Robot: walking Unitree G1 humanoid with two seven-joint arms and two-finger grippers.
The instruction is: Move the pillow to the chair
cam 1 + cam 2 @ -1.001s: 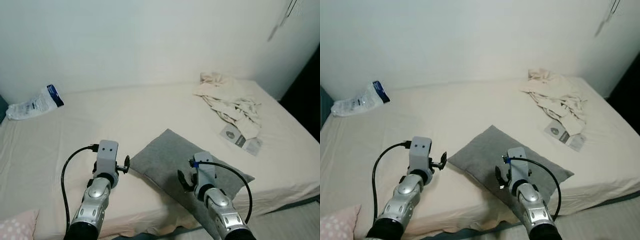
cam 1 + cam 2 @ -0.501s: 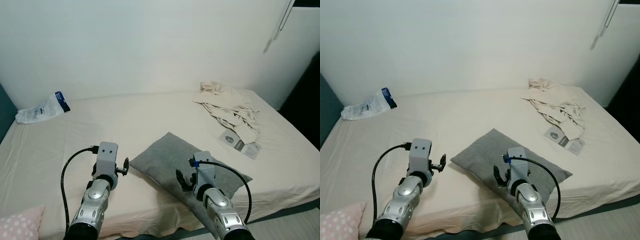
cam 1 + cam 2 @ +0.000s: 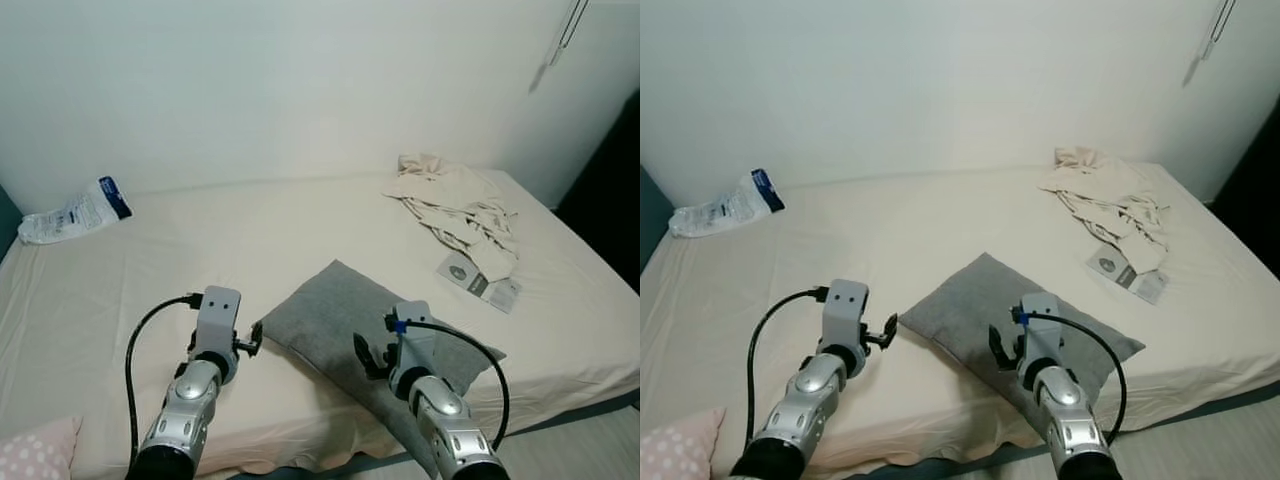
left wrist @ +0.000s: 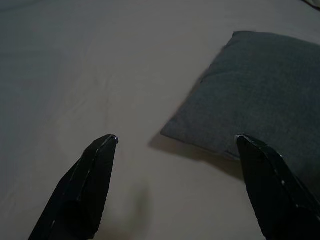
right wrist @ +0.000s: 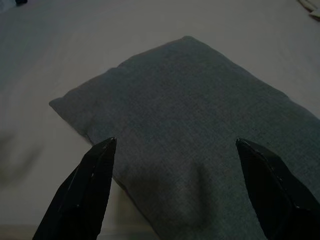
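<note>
Little has changed over the past second beyond the head camera, which tipped up and then settled again, so the whole scene slid in view while bed and arms kept their places relative to one another. Farthest left on the bed (image 3: 120,280), up against the wall, lies a white plastic package (image 3: 70,211) with a dark blue end, and a pink dotted cushion (image 3: 35,450) pokes in at the near left corner. Next, the left gripper (image 4: 172,182) hovers just beside the left corner of the grey pillow (image 3: 350,315); its two black fingers stand wide apart and hold nothing, the corner lying between them but a little ahead. The pillow itself rests flat at the near edge of the mattress, turned diamond-wise, untouched. The right gripper (image 5: 175,187) hangs over the pillow's near-right part, likewise spread wide and empty, with grey fabric beneath the gap. Farther right lie a crumpled beige cloth (image 3: 455,200) and a small printed packet (image 3: 478,282). Both arms look poised for a two-sided grasp that is not yet begun, so the task seems to stand at its very start, and no chair is to be seen from here.
</note>
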